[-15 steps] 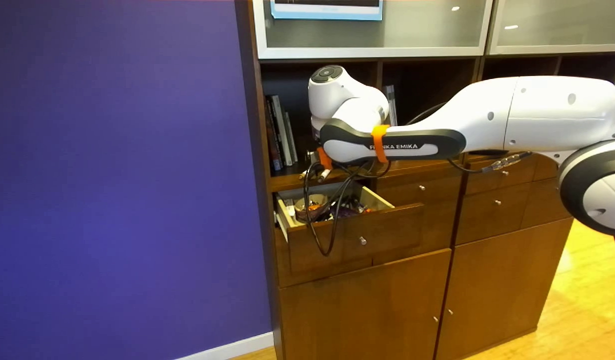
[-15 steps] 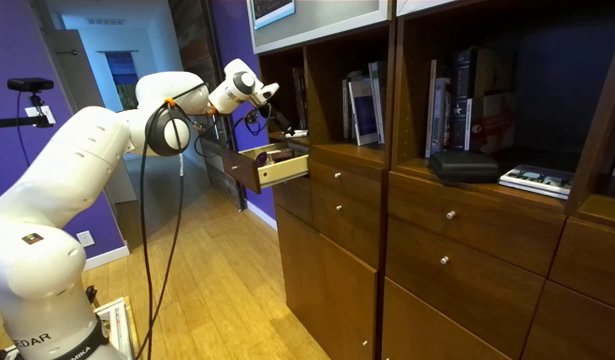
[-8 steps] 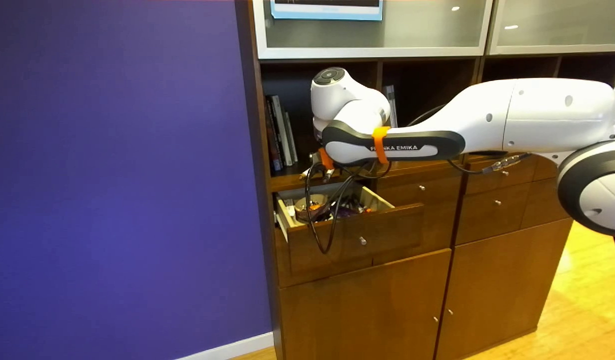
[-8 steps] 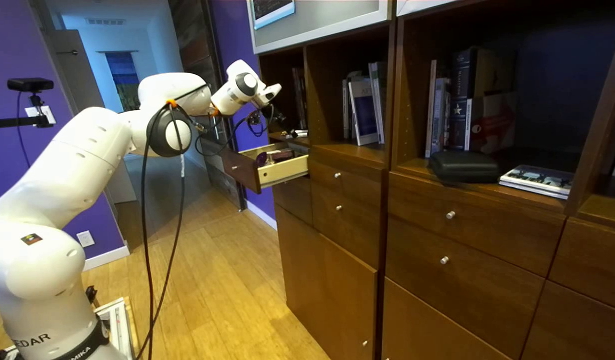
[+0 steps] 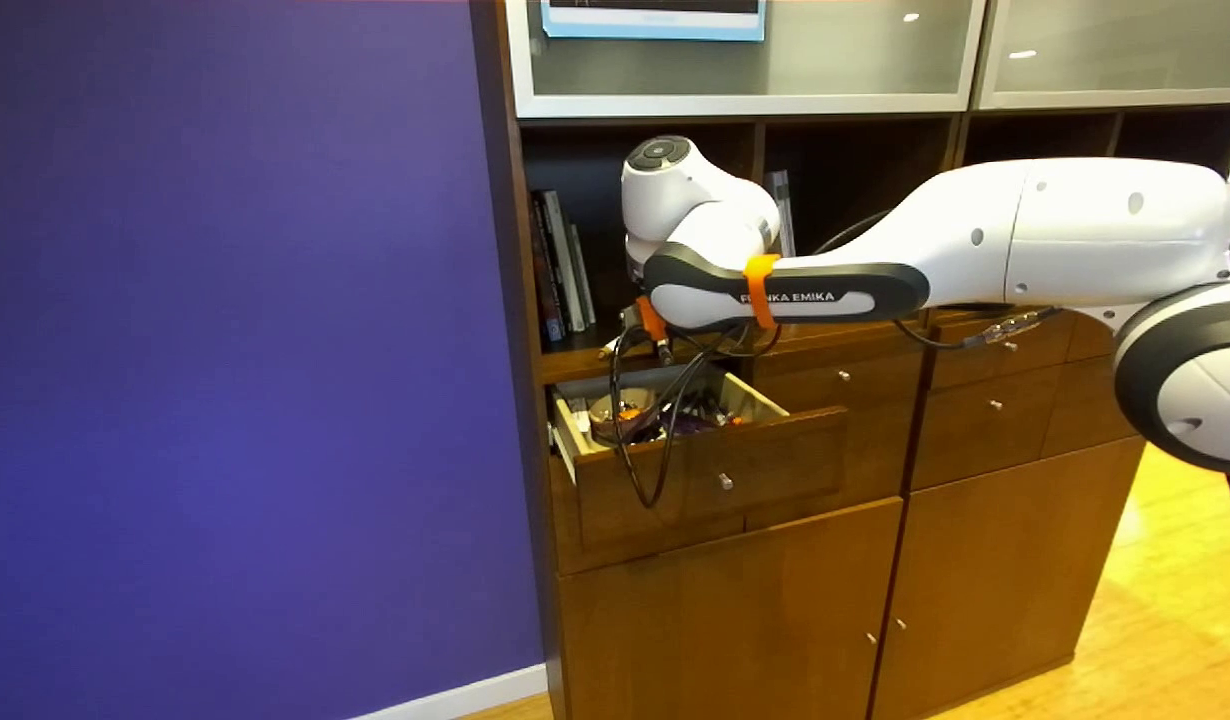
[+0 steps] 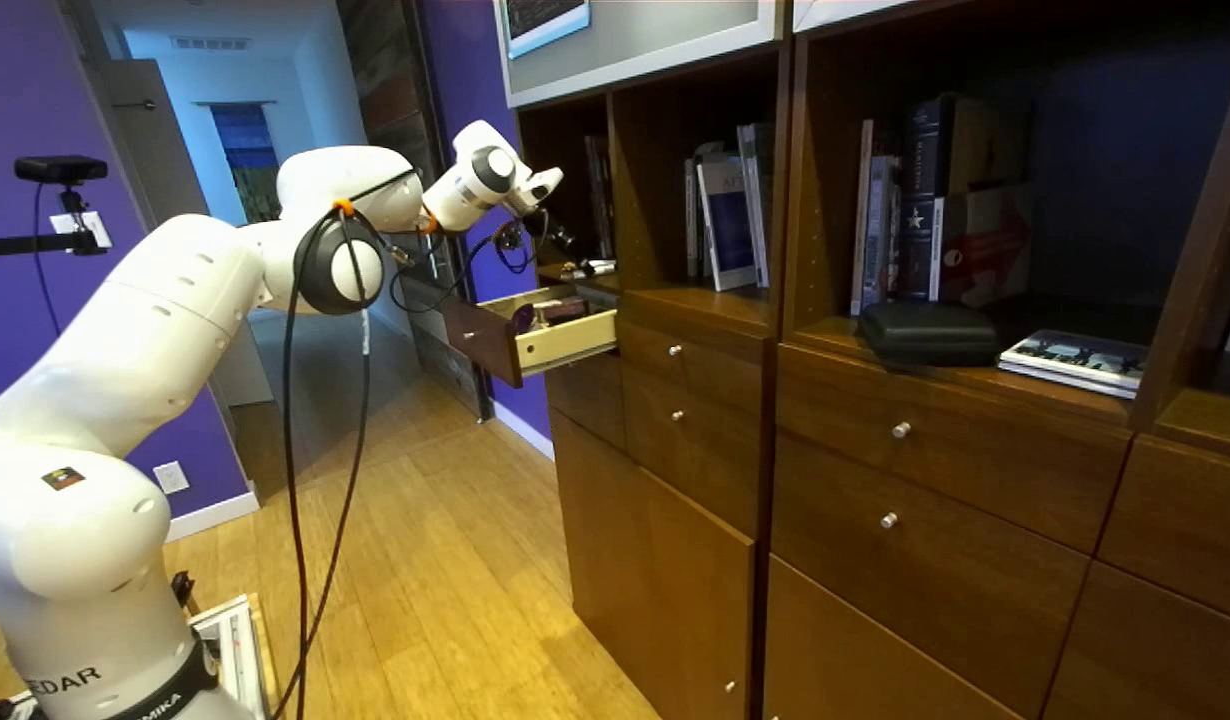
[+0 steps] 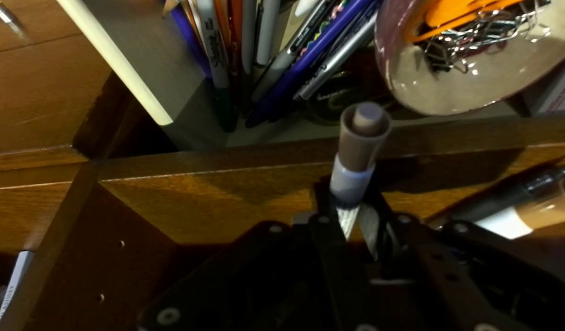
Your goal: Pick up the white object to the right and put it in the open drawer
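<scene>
Wrist view showed a white marker (image 7: 353,179) with a brownish end, and the jaws were squeezed in on it, one on each side. The marker poked out across the edge of the surface (image 7: 236,193), where that surface ran along the back of the open drawer (image 7: 117,59). How high it was above the drawer was hard to tell. A thin strip of the drawer's bare inside showed between that edge and the pens (image 7: 214,50), with more bare space by the drawer's pale side wall. A bowl (image 7: 475,89) of clips (image 7: 480,39) sat in the drawer, its rim near the marker's end in that view. Just behind the drawer, a black pen (image 7: 507,197) and a tan-and-white thing (image 7: 535,215) lay on the surface.

Both exterior views showed the drawer pulled out, but the marker was too small there to see well. In an exterior view, black cables (image 5: 615,380) hung in loops across the drawer's front. In an exterior view, a black case (image 6: 930,333) sat well apart from the drawer. There the arm (image 6: 175,305) stretched up and over toward the drawer, wrist bent down, jaws above the drawer's back.
</scene>
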